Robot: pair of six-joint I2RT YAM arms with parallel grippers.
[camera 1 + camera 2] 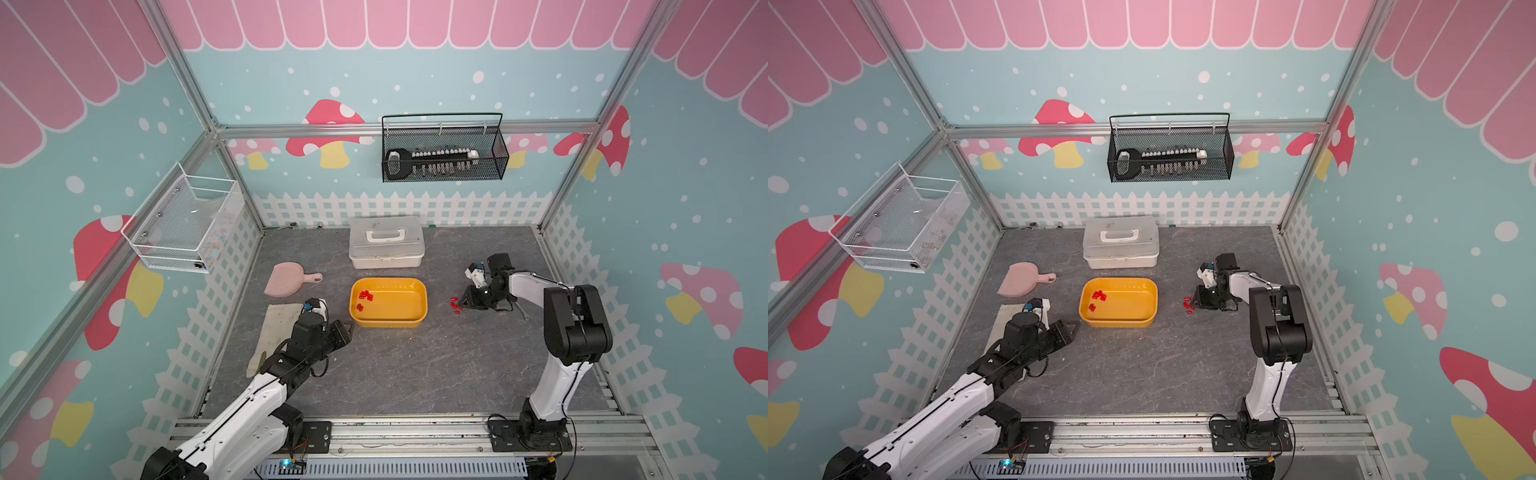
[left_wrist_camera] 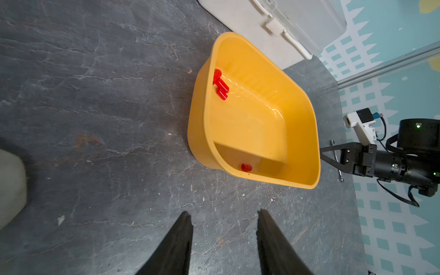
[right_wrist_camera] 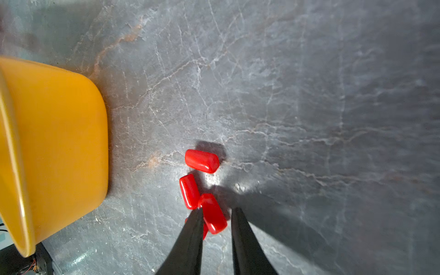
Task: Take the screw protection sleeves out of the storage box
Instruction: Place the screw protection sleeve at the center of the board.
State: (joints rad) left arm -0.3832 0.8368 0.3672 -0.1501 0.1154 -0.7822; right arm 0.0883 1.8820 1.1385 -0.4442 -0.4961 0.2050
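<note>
A: Where did the screw protection sleeves [image 1: 366, 295] sit?

B: Split. A red cluster lay inside the storage box [image 1: 388, 322], at its far left corner, with a couple more sleeves [image 1: 360, 308] against its left wall. About four sleeves [image 1: 456, 305] lay out on the desk [image 1: 415, 365], just right of the box.

A: Right gripper?

B: The right gripper [image 3: 216, 210] was down at that loose group, jaws a little spread. One sleeve [image 3: 213, 214] lay between the fingers, against one and clear of the other. Not pinched.

A: Left?

B: The left gripper [image 2: 223, 214] hovered beside the box's near left corner, apart from it. Jaws were spread, with only bare desk between them.
</note>
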